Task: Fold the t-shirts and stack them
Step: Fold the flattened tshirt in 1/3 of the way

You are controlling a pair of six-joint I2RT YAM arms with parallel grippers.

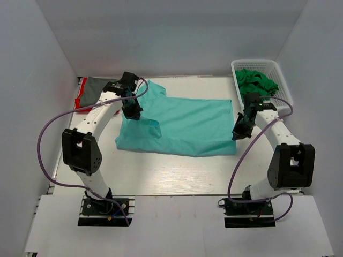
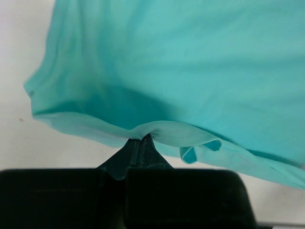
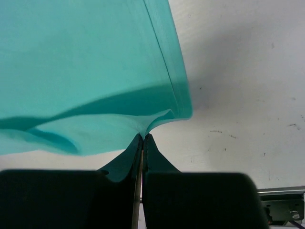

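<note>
We are folding. The left gripper (image 2: 139, 141) and right gripper (image 3: 143, 137) each pinch the teal shirt (image 1: 182, 123) edge just ahead. Next, both should let go together.

The big shirt (image 1: 182, 126) lies spread on the middle of the table (image 1: 171, 171). From it, a basket (image 1: 280, 70) stands at 2 o'clock, in the far corner, with a shirt (image 1: 257, 81) inside. At 10 o'clock lies a pile of two shirts (image 1: 94, 90), one on the other. The left gripper (image 1: 132, 113) is at the big shirt's 9 o'clock edge, and the right gripper (image 1: 239, 132) at its 3 o'clock edge.
</note>
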